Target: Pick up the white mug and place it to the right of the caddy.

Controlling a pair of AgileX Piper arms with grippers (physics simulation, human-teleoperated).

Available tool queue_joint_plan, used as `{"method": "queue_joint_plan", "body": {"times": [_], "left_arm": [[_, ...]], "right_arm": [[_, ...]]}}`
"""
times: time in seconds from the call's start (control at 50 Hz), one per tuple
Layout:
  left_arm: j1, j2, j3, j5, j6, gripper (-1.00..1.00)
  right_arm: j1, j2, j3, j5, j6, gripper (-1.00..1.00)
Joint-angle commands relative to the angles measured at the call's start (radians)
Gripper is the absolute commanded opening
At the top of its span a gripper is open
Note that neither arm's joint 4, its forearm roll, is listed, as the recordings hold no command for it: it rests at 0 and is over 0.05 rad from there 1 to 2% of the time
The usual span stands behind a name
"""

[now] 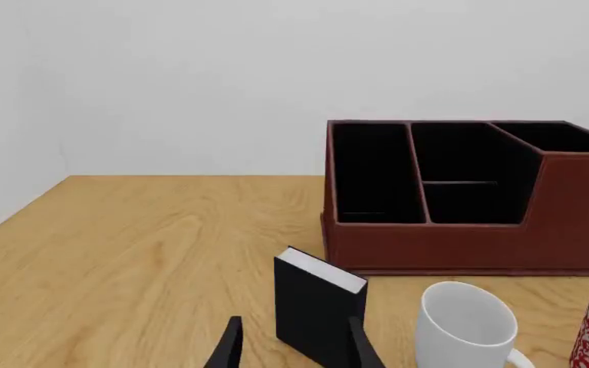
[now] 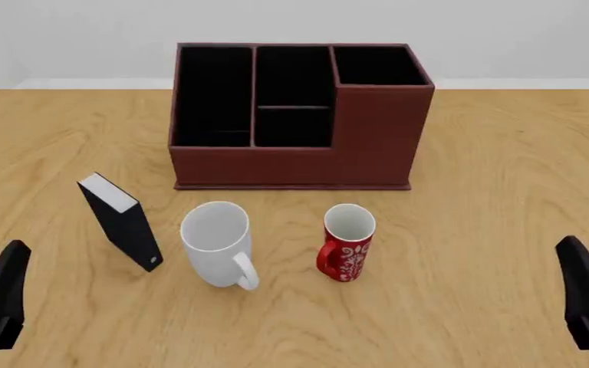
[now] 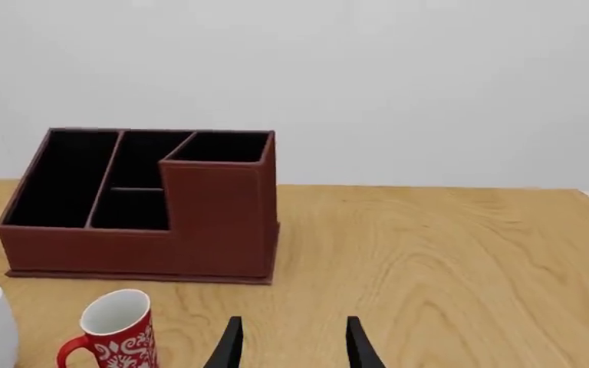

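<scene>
We see even, bright, diffuse lighting in all three views, with no distinct source direction. Shadows are faint: only a soft dark line under the caddy and the white mug. The table shows no glare. Rendering is sharp edge to edge, without blur or lens distortion. The caddy's black compartments lose all interior detail

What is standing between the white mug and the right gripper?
In the front view, the red mug stands between the white mug and the right gripper.
</scene>
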Motion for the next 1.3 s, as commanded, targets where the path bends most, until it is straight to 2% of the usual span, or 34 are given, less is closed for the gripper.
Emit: {"method": "queue_joint_plan", "body": {"times": [0.02,0.44,0.48,0.5,0.52,0.54,0.56,0.6,0.68,0.86,1.08,1.3], "left_arm": [[0.0,0.0,0.0,0.0,0.0,1.0],[0.0,0.0,0.0,0.0,0.0,1.0],[0.0,0.0,0.0,0.0,0.0,1.0],[0.0,0.0,0.0,0.0,0.0,1.0],[0.0,0.0,0.0,0.0,0.0,1.0],[0.0,0.0,0.0,0.0,0.0,1.0],[0.0,0.0,0.0,0.0,0.0,1.0],[0.0,0.0,0.0,0.0,0.0,1.0],[0.0,0.0,0.0,0.0,0.0,1.0],[0.0,0.0,0.0,0.0,0.0,1.0],[0.0,0.0,0.0,0.0,0.0,1.0],[0.0,0.0,0.0,0.0,0.0,1.0]], "right_arm": [[0.03,-0.006,-0.046,0.02,-0.011,1.0],[0.09,-0.006,-0.183,0.085,-0.068,1.0],[0.099,-0.006,-0.178,0.074,-0.084,1.0],[0.128,-0.006,-0.171,0.063,-0.103,1.0],[0.176,-0.006,-0.319,0.182,-0.138,1.0],[0.112,0.019,-0.378,0.298,-0.126,1.0],[0.141,-0.006,-0.419,0.285,-0.097,1.0],[0.137,0.008,-0.456,0.332,-0.126,1.0],[0.161,0.076,-0.546,0.358,-0.169,1.0],[0.232,0.203,-0.677,0.371,-0.229,1.0],[0.349,0.425,-0.822,0.391,-0.273,1.0],[0.387,0.549,-0.951,0.44,-0.322,1.0]]}}
